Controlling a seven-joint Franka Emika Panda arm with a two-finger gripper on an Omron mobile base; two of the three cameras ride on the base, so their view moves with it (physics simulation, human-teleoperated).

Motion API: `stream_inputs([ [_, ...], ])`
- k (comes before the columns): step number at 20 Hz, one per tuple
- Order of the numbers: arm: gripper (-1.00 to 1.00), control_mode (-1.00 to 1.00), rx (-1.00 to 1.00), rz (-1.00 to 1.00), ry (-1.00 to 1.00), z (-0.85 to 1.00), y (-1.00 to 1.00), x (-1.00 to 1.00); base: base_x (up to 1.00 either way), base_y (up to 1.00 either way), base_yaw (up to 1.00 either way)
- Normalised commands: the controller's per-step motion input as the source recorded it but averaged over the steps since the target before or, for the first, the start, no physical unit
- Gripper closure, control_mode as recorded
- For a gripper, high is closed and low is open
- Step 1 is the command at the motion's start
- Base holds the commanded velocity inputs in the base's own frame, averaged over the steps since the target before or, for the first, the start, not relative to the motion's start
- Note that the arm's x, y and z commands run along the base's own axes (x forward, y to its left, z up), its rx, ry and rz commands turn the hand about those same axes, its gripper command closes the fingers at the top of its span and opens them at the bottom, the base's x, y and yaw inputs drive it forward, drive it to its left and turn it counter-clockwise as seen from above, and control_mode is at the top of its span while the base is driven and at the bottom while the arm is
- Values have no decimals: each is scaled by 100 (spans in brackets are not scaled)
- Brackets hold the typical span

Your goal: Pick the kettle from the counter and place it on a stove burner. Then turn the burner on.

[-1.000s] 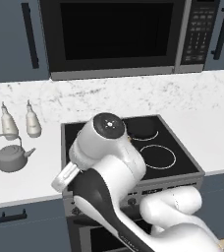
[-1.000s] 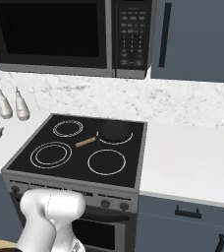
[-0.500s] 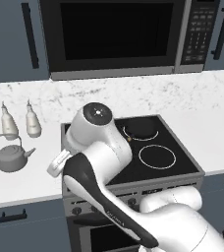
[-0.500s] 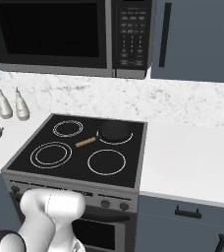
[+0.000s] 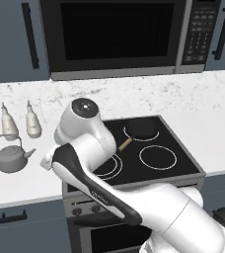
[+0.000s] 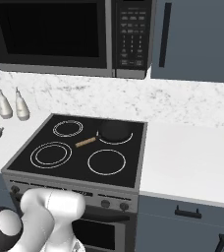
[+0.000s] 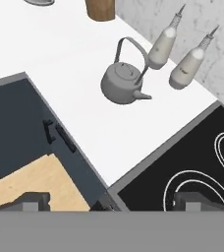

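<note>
The kettle [image 7: 123, 83] sits on the counter [image 7: 74, 64] beside 2 white bottles [image 7: 163, 42], well ahead of the empty, spread-apart gripper [image 7: 111, 201].

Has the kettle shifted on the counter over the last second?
No. In the left base view the kettle sits in front of the two white bottles on the counter, left of the stove, exactly as before. The arm has swung.

Black microwave [image 5: 115, 35] between dark blue-grey cabinets [image 6: 197, 39], marble backsplash [image 6: 182, 106] below
</note>
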Motion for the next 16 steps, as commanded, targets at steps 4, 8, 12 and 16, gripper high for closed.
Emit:
stream_inputs([
  [4, -100, -100, -8, 11, 0, 0, 74, 55, 0, 0, 0],
  [8, -100, -100, -16, 4, 0, -9, 75, 24, 0, 0, 0],
  [12, -100, -100, -11, 1, 0, -3, 35, 1, 0, 0, 0],
  [16, -100, -100, -2, 0, 0, 0, 5, 0, 0, 0, 0],
])
